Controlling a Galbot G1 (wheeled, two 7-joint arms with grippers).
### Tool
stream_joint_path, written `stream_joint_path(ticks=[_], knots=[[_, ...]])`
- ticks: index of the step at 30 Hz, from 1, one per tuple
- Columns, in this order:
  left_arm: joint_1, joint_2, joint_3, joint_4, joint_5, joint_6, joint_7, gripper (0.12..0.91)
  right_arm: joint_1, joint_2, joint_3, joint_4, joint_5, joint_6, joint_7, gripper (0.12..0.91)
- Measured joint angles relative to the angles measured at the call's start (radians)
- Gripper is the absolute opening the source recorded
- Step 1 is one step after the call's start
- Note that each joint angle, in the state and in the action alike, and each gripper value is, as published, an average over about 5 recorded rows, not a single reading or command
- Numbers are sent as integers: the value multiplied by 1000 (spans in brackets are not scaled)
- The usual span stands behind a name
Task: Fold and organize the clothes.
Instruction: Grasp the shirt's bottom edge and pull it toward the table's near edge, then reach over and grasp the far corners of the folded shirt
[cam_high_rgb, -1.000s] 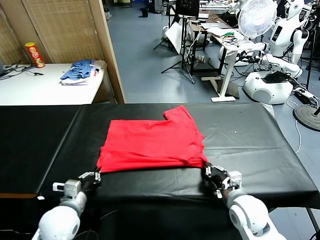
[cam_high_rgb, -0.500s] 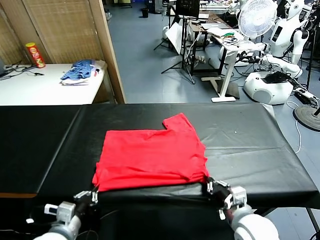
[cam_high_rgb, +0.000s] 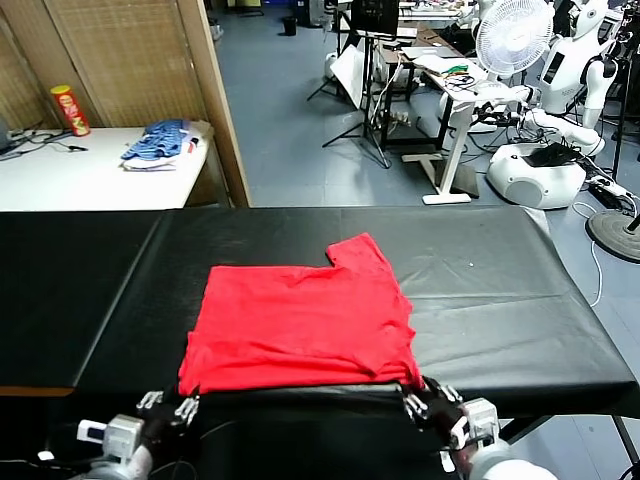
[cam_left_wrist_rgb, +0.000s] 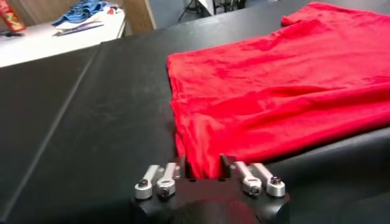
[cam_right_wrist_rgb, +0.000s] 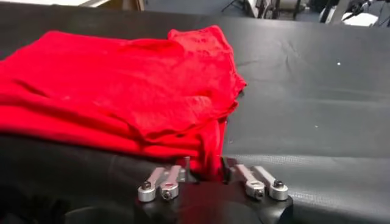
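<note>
The clothes, one red T-shirt (cam_high_rgb: 300, 320), lie folded flat on the black table (cam_high_rgb: 500, 290), one sleeve pointing to the far side. The shirt's near edge reaches the table's front edge. My left gripper (cam_high_rgb: 168, 408) sits low at the shirt's near left corner. In the left wrist view this gripper (cam_left_wrist_rgb: 203, 164) is open, with the red corner (cam_left_wrist_rgb: 201, 146) lying loose between its fingers. My right gripper (cam_high_rgb: 430, 400) is at the near right corner. It (cam_right_wrist_rgb: 206, 165) is open too, a fold of the shirt (cam_right_wrist_rgb: 122, 85) hanging between its fingers.
A white side table (cam_high_rgb: 60, 185) at the back left carries a blue-and-white pile of garments (cam_high_rgb: 160, 142) and a red snack can (cam_high_rgb: 68, 108). A wooden screen (cam_high_rgb: 130, 60) stands behind it. A fan (cam_high_rgb: 515, 32), stands and other robots fill the floor beyond.
Both grippers drew back toward the table's front edge, dragging the shirt's near edge with them. Both then opened and let go of the corners.
</note>
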Motion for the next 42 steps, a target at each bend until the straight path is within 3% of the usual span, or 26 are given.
stream_joint_path(ticks=[2,8,14,19,24,27,32,38,42], knots=[[-16,9,-17,-20,-37,18,-1,781,34,-8,20,1,19,0,2,795],[-186,55,-11,13,-161,32,-9,798,256,-19,-5,-134,28,34,29,798],[-514,83,87,186,-335,79,-91,798,541,-5,-118,-374,29,66,60,798],[-763,79,197,376,-399,85,-106,798,739,29,-212,-601,20,90,72,798],[-938,53,293,561,-417,101,-95,798,893,83,-278,-815,5,107,40,798],[-1006,36,336,654,-399,109,-69,798,961,115,-304,-924,-24,119,7,798],[-1059,18,381,773,-355,110,-17,798,1034,158,-322,-1053,-64,126,-26,798],[-1071,10,392,853,-333,110,4,787,1079,204,-328,-1155,-81,124,-49,795],[-1078,9,393,880,-334,107,7,643,1089,223,-330,-1191,-89,124,-64,727]])
